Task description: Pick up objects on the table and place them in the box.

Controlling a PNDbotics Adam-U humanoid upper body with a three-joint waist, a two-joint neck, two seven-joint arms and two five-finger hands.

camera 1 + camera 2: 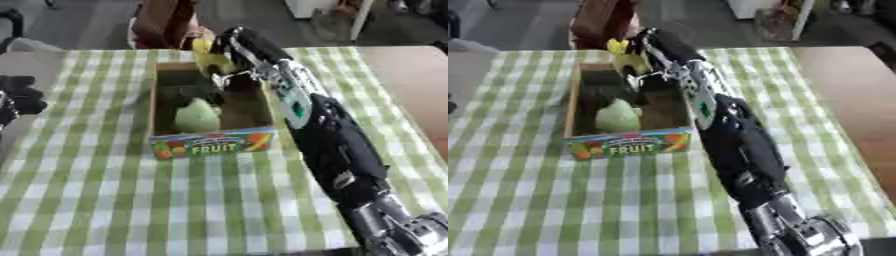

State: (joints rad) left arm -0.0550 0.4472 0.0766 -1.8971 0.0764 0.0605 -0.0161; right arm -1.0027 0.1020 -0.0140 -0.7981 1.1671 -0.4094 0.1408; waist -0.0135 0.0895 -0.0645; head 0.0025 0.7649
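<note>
A bench (105, 200) under a green-and-white checked cloth carries an open cardboard box (213, 142) labelled FRUIT, with a pale green fruit (196, 116) and something dark lying inside. The right hand (651, 44) reaches over the box's far end, fingers curled round a yellow object (630, 61). The left hand (19, 97) shows at the left edge; its fingers cannot be made out.

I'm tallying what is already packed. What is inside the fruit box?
Inside the fruit box lie a pale green fruit and a dark item. The right hand, holding a yellow object, covers the far corner.
</note>
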